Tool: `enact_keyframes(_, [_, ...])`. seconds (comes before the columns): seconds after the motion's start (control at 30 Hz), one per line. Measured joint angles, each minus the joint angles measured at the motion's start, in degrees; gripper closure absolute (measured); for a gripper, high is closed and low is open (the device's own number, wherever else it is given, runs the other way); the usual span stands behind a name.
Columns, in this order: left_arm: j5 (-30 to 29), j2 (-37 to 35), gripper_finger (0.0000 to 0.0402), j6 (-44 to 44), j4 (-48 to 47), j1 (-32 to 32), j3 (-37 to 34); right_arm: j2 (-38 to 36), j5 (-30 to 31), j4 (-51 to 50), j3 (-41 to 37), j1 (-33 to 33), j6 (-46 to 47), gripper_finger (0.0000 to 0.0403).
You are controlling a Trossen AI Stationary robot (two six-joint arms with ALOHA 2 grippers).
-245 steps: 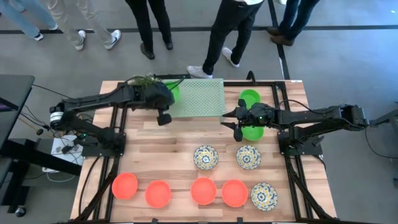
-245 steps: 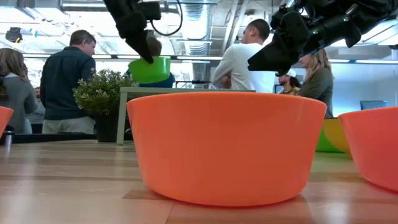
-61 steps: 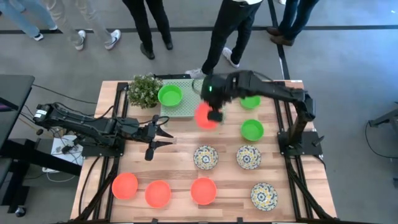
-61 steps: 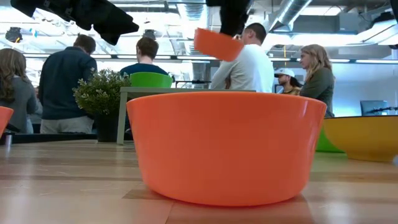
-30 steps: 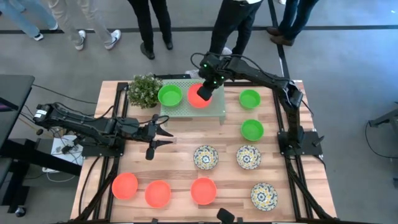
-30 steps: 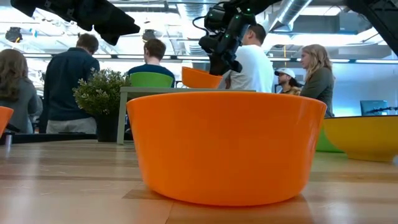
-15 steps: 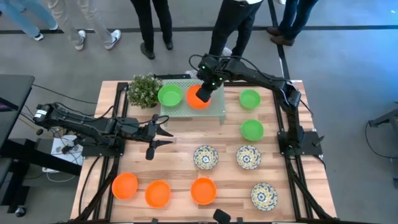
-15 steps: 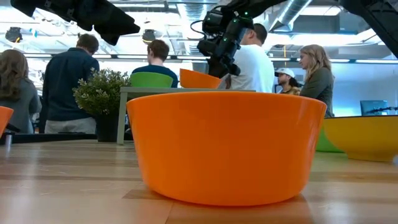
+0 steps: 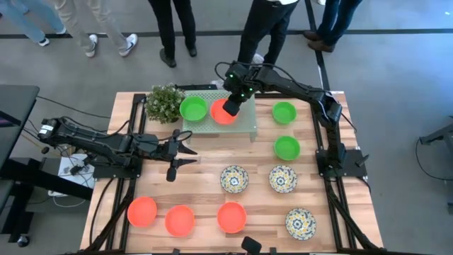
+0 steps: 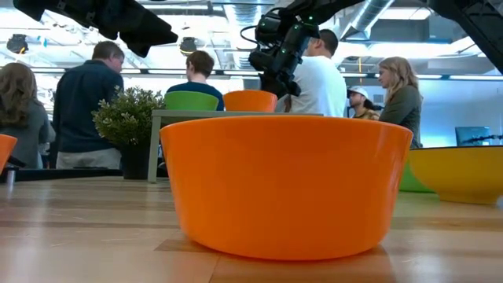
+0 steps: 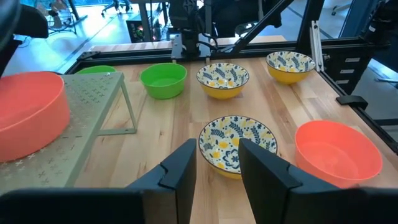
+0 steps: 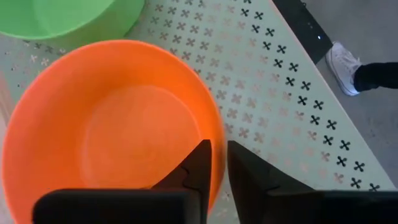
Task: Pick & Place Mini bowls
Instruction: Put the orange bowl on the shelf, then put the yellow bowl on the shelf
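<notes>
I see a light wood-plank table (image 9: pixel 205 173), smooth, faint sheen. Orange-red bowl (image 12: pixel 112 130) and green bowl (image 11: pixel 163 79) look like smooth plastic, mildly glossy. Patterned bowls (image 11: pixel 236 142) glossy, glazed-looking. Perforated stand (image 12: pixel 273 112) reads as matt pale-green sheet with cross-shaped cutouts. Right gripper fingers (image 12: pixel 200 163) matt black.

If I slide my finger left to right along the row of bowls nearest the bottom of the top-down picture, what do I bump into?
First orange-red bowl → second orange-red bowl → third orange-red bowl → white flowery bowl.
</notes>
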Motion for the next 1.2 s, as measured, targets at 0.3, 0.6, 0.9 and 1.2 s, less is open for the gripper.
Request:
enact_keyframes(0.3, [-0.01, 0.0, 0.028, -0.04, -0.02, 0.0, 0.0, -0.03, -0.02, 0.69, 0.01, 0.13, -3.48, 0.0316])
enact_keyframes(0.6, [-0.01, 0.0, 0.028, -0.04, -0.04, 0.0, 0.0, -0.46, 0.0, -4.15, 8.48, 1.73, -5.6, 0.0285])
enact_keyframes(0.9, [-0.01, 0.0, 0.028, -0.07, -0.07, 0.0, 0.0, -0.52, 0.02, -20.66, 21.14, 4.91, -9.07, 0.0274])
enact_keyframes(1.2, [-0.01, 0.0, 0.028, -0.07, -0.09, 0.0, 0.0, -1.12, -0.09, -35.19, 23.56, 9.2, -9.56, 0.0284])
